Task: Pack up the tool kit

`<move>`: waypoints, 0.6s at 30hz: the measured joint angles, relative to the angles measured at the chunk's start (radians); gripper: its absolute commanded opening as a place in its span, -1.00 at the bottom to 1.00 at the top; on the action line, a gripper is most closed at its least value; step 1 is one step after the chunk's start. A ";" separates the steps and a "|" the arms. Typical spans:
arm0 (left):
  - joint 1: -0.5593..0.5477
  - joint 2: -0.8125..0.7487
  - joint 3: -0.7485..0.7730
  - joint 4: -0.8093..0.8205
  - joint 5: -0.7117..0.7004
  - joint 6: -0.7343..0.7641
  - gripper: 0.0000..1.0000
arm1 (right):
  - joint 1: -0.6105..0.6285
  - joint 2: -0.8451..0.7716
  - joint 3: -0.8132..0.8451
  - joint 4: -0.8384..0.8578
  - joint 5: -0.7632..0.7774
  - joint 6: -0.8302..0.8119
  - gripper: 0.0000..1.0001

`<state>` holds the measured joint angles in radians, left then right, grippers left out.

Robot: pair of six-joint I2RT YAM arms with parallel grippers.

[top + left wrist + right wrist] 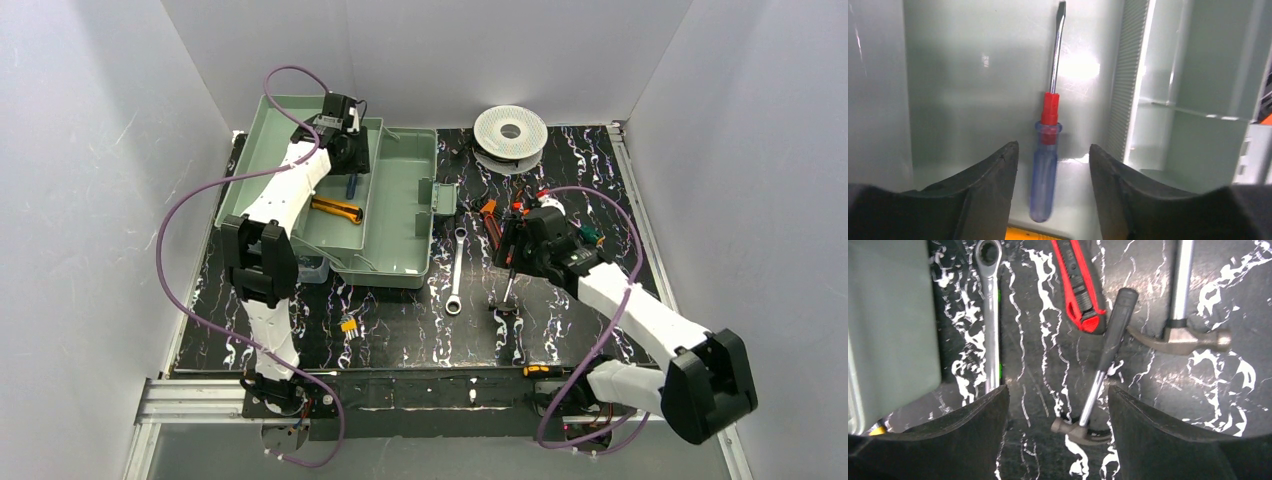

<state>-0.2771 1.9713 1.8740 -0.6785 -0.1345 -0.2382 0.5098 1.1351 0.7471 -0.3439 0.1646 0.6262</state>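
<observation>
Green plastic toolbox (pixel 400 235) sits left of centre with its lid open. Inside it, the left gripper (pixel 1053 149) hangs with jaws spread, gripping nothing. A blue-handled screwdriver (pixel 1044 175) lies flat on the box floor in line with the gap, and a yellow knife (pixel 335 207) lies close by. Right of the box lie a wrench (pixel 990 315), a small hammer (pixel 1100 365) and a red cutter (pixel 1078 285). The right gripper (pixel 1058 390) hovers over the small hammer, parted and empty.

On the bench (pixel 400 330), the toolbox (pixel 408 205) sits far left with a screwdriver (pixel 1046 165) inside. A wrench (pixel 456 270), then a hammer (pixel 508 288), lie to its right.
</observation>
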 measured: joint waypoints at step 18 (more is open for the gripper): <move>-0.095 -0.239 -0.022 -0.016 0.120 -0.049 0.96 | -0.103 0.539 0.479 -0.153 -0.045 -0.203 0.54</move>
<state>-0.3725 1.7321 1.8523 -0.6949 -0.0147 -0.2874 0.4068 1.6741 1.2263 -0.4973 0.1196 0.4236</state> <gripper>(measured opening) 0.981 0.778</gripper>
